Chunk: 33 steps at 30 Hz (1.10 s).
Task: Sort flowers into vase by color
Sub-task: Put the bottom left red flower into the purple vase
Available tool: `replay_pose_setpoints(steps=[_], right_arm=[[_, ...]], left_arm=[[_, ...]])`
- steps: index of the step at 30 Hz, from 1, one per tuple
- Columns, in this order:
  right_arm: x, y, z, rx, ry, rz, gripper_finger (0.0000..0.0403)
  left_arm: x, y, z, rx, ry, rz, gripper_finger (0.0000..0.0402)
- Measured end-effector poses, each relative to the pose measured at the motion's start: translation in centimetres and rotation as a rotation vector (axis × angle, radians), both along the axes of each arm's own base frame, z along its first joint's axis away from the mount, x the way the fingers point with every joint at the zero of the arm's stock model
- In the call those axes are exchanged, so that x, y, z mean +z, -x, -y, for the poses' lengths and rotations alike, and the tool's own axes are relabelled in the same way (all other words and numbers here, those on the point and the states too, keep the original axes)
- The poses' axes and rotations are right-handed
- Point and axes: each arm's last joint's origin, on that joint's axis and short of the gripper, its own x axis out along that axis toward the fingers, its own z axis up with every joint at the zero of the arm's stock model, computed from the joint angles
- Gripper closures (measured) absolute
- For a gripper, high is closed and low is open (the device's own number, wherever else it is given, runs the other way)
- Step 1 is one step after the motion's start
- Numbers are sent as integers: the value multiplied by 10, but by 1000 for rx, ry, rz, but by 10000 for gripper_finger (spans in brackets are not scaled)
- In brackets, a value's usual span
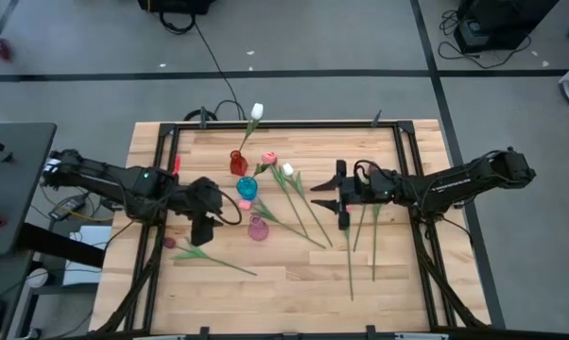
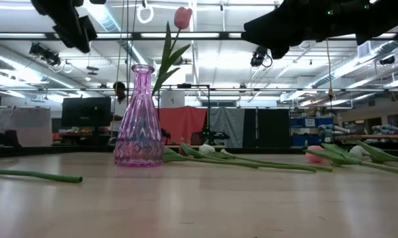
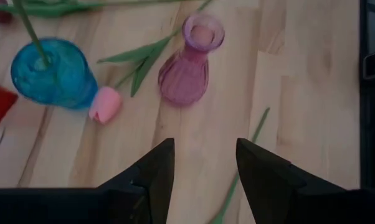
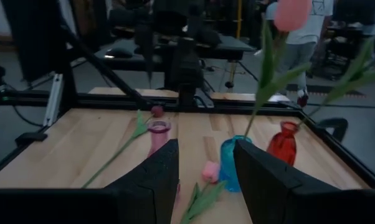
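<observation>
left gripper is held open and empty, above the table. the maroon flower lies just at its 6 o'clock, w/ stem run 9 to 3, so left arm is nearer. right gripper is open too, near the loose flowers. pink vase is empty. blue vase holds a pink one, red vase a white one.

Three vases mid-table (one tulip in middle); flowers right.

L gripper fingers parted, held over bare wood. Pink vase seen at 12 o'clock, blue vase w/ stem at 10, pink tulip head laid touching it.
</observation>
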Motion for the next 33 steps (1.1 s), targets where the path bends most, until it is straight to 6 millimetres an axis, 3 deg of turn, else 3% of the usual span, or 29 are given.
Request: replay_pose_setpoints(steps=[4,10,24,33], right_arm=[[3,1,0,6,5,21,238],[7,-1,-4,20,-76,82,238],[-29,-19,-36,-54,-106,-19,238],[-33,-29,-48,-23,-20,101,238]], left_arm=[[5,-5,7,-75,-39,10,225],[-8,-2,25,-280,-152,-14,225],[-13,7,61,-341,-111,22,225],[-52,-8,100,-379,-53,88,225]])
